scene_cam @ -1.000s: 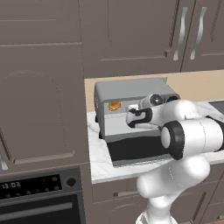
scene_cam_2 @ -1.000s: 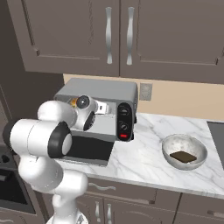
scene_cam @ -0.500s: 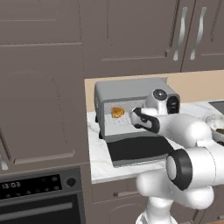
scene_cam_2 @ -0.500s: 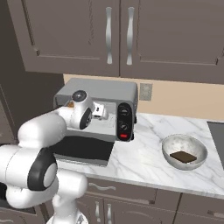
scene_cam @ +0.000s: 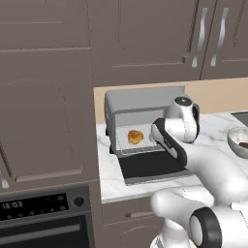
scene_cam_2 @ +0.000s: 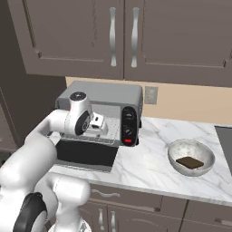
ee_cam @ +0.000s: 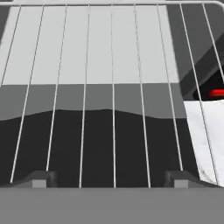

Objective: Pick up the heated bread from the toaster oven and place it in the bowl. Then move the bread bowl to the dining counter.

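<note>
Drawing back toward the oven (scene_cam: 145,104) front now: vs 1 s ago the hand has moved from deeper inside the oven back toward the mouth, and the rack w/ the bread has come forward. Gripper (ee_cam: 112,179) fingers wide apart, nothing between them; tips sit just above the rack wires, dark door glass below. Bread (scene_cam: 135,136) lies on the rack toward the left of the cavity, left of the forearm in left base view, untouched. Door (scene_cam_2: 86,154) is dropped flat onto the counter (scene_cam_2: 149,158). Bowl (scene_cam_2: 191,156) sits on the counter right of the oven, well apart from it, w/ a dark flat piece (scene_cam_2: 189,162) inside. Knob panel (scene_cam_2: 129,127) w/ red button at the oven's right end. Wall cabinets (scene_cam_2: 122,36) above; built-in oven w/ clock (scene_cam: 43,213) lower left. The forearm hides the right part of the opening in left base view.
</note>
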